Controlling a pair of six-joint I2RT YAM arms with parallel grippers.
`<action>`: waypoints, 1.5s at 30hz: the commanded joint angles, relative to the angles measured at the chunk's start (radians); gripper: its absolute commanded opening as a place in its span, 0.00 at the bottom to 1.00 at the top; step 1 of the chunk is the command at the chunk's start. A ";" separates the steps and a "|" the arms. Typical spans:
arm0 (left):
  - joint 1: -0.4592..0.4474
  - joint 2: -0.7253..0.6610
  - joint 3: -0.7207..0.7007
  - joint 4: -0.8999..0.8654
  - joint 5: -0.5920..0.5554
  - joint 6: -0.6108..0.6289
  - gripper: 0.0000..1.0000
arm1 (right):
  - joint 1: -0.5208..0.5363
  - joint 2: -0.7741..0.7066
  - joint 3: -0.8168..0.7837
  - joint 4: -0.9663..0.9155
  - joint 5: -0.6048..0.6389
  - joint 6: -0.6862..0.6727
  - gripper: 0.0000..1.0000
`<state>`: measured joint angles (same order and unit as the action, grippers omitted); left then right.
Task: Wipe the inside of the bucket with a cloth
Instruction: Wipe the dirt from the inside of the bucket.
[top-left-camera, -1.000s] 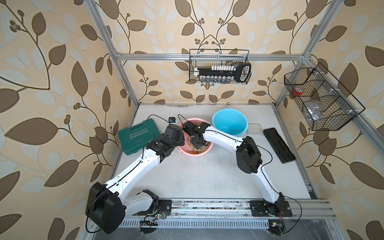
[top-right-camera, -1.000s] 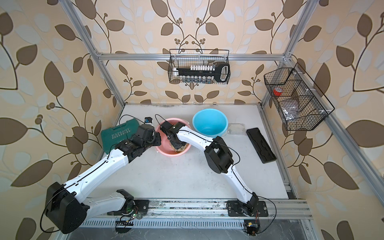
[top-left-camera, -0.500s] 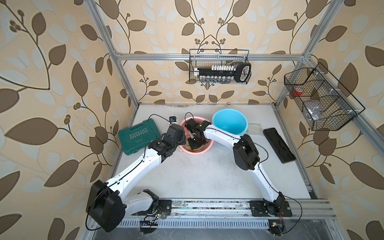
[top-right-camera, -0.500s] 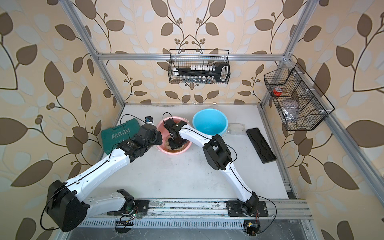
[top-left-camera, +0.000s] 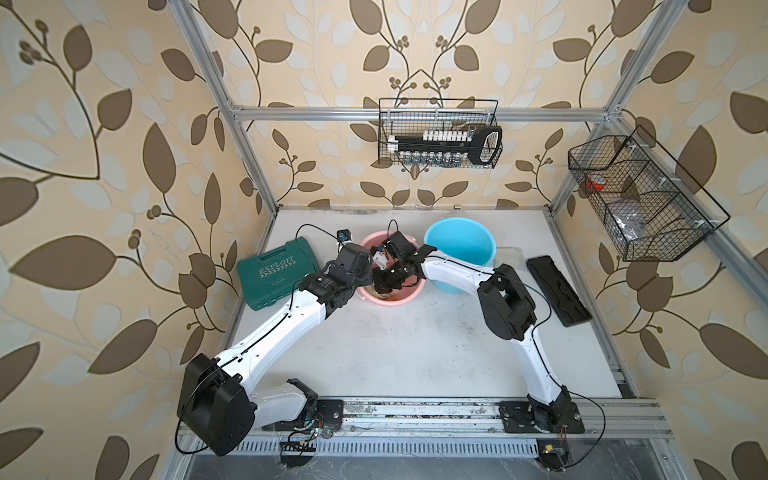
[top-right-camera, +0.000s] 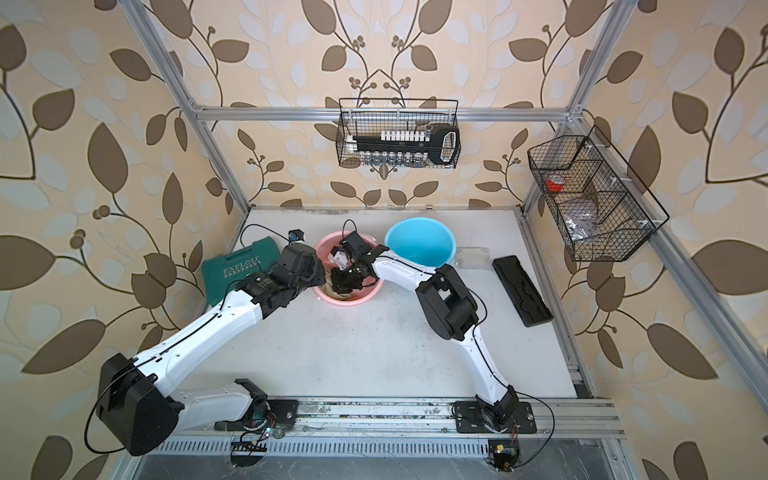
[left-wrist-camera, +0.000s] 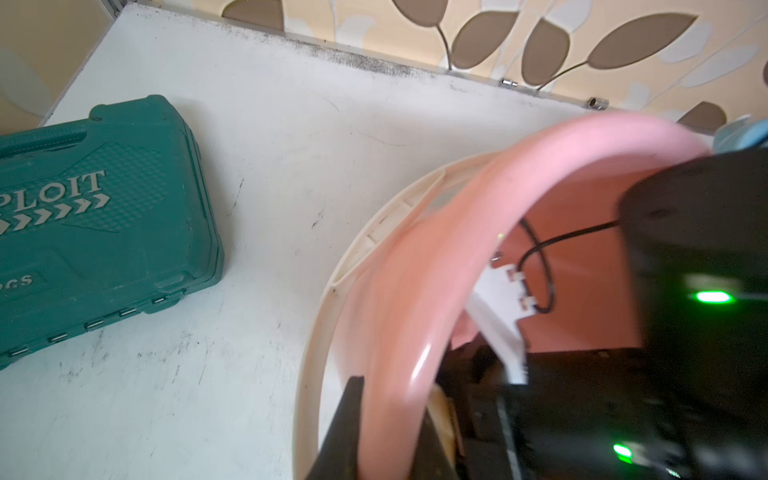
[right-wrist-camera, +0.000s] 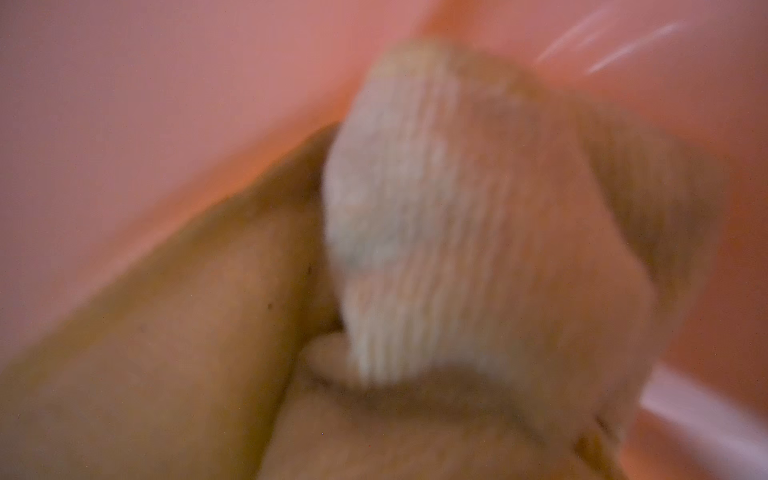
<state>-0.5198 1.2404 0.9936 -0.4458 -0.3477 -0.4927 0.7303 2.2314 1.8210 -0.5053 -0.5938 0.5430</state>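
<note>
2 tools closed: left tool (left-wrist-camera: 386, 424) pinching bucket (left-wrist-camera: 419, 249) rim, right tool (top-left-camera: 382, 284) gripping cloth (right-wrist-camera: 457, 208) inside.

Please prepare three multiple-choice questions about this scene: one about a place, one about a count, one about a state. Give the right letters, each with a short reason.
1. Where is the cloth?
A) on the green case
B) inside the pink bucket
C) on the black tray

2. How many buckets stand on the table?
A) one
B) two
C) three

3. What is the left tool doing?
A) hanging open in the air
B) gripping the green case
C) clamped on the pink bucket's rim

Answers:
1 B, the right wrist view shows it against pink walls.
2 B, a blue bucket stands beside the pink bucket.
3 C, its fingers sit on either side of the rim.
</note>
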 joint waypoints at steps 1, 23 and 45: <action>-0.015 0.038 0.009 -0.156 0.122 -0.005 0.00 | 0.011 -0.151 0.022 -0.080 0.224 -0.123 0.00; -0.013 0.051 0.093 -0.306 0.304 -0.061 0.00 | 0.071 0.027 0.179 -0.381 1.123 -0.242 0.00; -0.013 0.076 0.022 -0.308 0.382 -0.100 0.00 | 0.032 0.198 0.186 -0.161 0.595 -0.062 0.00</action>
<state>-0.4957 1.3003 1.0710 -0.5491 -0.1829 -0.6575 0.7906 2.3932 2.0743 -0.9276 0.2028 0.4038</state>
